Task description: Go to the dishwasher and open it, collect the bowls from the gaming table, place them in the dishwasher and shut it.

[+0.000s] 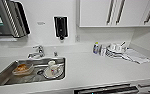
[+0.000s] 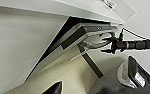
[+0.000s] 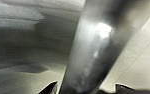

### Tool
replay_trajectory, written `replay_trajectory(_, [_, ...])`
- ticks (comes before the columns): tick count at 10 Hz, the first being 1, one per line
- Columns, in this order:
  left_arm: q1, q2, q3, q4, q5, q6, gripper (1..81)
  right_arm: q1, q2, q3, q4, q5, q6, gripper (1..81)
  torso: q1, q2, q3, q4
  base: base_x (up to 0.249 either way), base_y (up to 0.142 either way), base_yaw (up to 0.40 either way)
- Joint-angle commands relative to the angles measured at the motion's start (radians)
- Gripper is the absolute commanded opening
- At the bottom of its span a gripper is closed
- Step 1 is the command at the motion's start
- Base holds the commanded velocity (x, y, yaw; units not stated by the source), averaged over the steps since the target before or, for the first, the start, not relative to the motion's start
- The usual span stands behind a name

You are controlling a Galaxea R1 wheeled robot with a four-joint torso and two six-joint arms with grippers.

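We stand at the white counter (image 1: pixel 96 67); the dishwasher (image 2: pixel 73 41) sits below it, its steel door tipped open a crack over a dark gap. Our right gripper (image 2: pixel 108 44) closes on the door's bar handle (image 3: pixel 91 50), shiny and round. Our left gripper is wide open.

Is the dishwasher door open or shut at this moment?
Partly open. In the left wrist view the dishwasher door tilts out from the counter, a dark gap above it, with the right gripper at its handle.
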Motion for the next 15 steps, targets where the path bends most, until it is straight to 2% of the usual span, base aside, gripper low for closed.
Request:
replay_trajectory(1, [-0.084,-0.038,0.030,-0.002,0.022,0.005,81.1,-0.001,0.021,0.007,-0.042,-0.324,-0.022,81.1,0.000,0.000,0.000,0.000,0.000,0.000,0.000])
replay_trajectory(8, [-0.084,-0.036,0.029,-0.002,0.022,0.005,81.1,-0.001,0.023,0.005,-0.042,-0.324,-0.020,81.1,0.000,0.000,0.000,0.000,-0.063,0.000,0.000])
replay_trajectory(15, [-0.075,-0.004,0.027,0.001,0.052,0.007,81.1,-0.049,0.095,-0.051,-0.052,-0.318,-0.022,81.1,0.000,0.000,-0.001,0.000,-0.068,0.000,0.000])
